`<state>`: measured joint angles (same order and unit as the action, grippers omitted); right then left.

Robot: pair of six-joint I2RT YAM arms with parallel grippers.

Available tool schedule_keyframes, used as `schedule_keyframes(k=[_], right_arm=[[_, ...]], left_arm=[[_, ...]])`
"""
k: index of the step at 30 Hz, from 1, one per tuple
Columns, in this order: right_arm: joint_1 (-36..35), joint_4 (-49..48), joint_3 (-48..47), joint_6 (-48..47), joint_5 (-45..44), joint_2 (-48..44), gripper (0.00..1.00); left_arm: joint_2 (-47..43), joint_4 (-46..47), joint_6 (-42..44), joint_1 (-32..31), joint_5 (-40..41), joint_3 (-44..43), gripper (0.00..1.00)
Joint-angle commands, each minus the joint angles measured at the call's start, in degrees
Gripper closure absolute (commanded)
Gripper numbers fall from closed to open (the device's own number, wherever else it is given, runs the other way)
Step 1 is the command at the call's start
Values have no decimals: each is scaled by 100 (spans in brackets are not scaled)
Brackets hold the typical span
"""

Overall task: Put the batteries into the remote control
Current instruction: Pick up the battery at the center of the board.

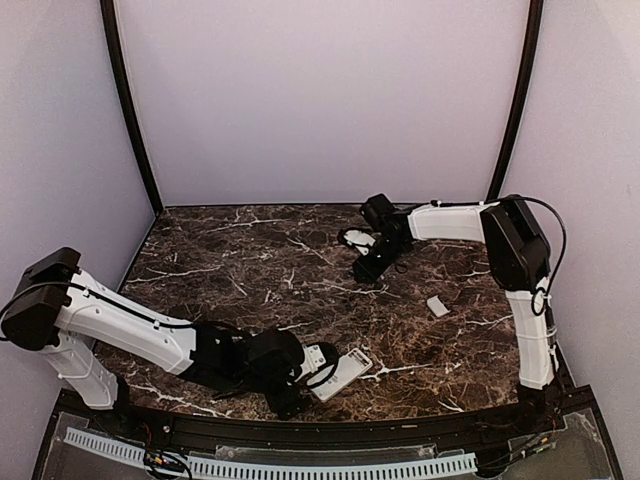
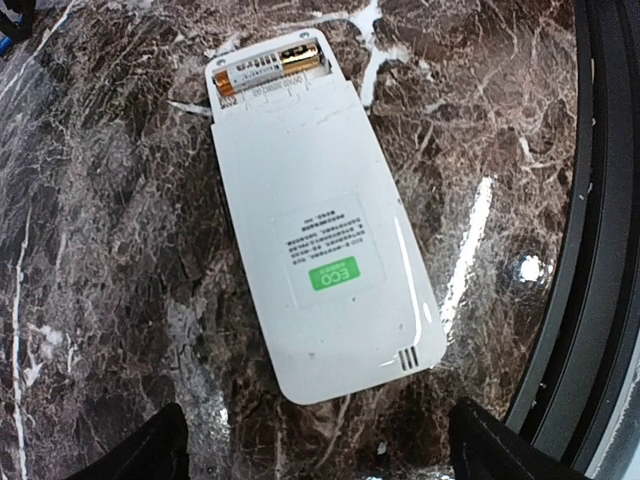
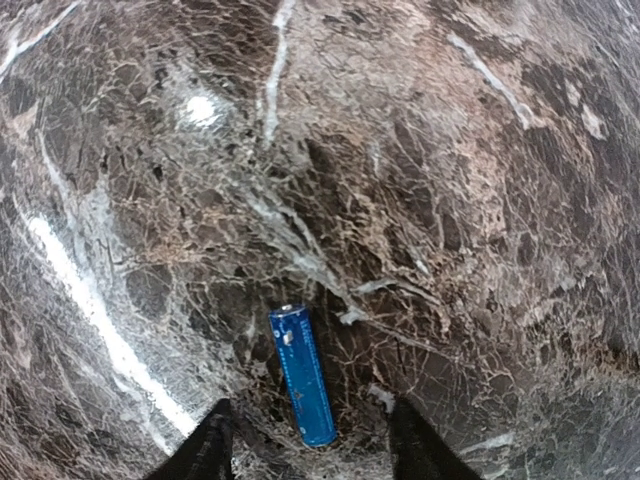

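One cell (image 2: 270, 70) seems seated in flat white plastic remote control (image 2: 320, 230); slim blue cylindrical battery (image 3: 302, 375) not loaded; left gripper (image 2: 318, 442) spread, right gripper (image 3: 312, 452) half open and closing, both empty.

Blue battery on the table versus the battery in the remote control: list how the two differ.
Colour: the blue battery is blue; the fitted battery is gold with a pale label.
Place: the blue battery lies loose on the marble table; the fitted battery sits in the open compartment of the remote control.
Shared: both are slim cylinders lying on their sides.
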<state>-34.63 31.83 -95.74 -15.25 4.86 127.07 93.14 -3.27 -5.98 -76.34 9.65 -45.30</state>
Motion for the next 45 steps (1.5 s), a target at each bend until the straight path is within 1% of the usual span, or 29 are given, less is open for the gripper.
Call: schedule_keyframes(k=[1,2,3,4,8,11,13,16,20,30,33,36,39,42,45], right_arm=[[18,130,-23,-119,210,169,62],[14,132,11,-114,206,163,69],[11,130,52,-111,193,146,73],[3,122,94,-118,186,119,75],[-47,-2,217,-130,206,62,77],[-116,-13,161,-140,166,140,80],[-146,-22,136,-142,103,172,87],[-145,-14,156,-121,64,162,100],[-149,-42,345,-82,381,-125,100],[-182,-718,1386,293,1019,-1596,100],[-206,-716,1683,430,1156,-1964,100],[-305,-700,2066,599,1274,-2409,100],[-526,-903,2780,440,1697,-3056,100],[-829,-1510,3550,163,2211,-3910,100],[-968,-1819,3842,195,2484,-4500,100]], left_arm=[[-476,-190,75,77,-142,160,11],[-522,-191,68,94,-133,165,11],[-541,-196,57,128,-131,169,11],[-573,-204,59,145,-126,174,11],[-618,-225,47,242,-64,178,11],[-622,-241,6,311,-28,179,11],[-645,-244,-42,338,17,191,11],[-762,-241,-128,386,53,256,11],[-968,-144,-190,443,32,395,11],[-989,83,-333,453,140,585,11],[-923,222,-289,448,40,659,11],[-637,34,-277,325,464,498,11],[-280,65,-7,62,512,289,11],[-191,479,-54,25,174,308,11],[-263,789,-96,22,92,458,11]])
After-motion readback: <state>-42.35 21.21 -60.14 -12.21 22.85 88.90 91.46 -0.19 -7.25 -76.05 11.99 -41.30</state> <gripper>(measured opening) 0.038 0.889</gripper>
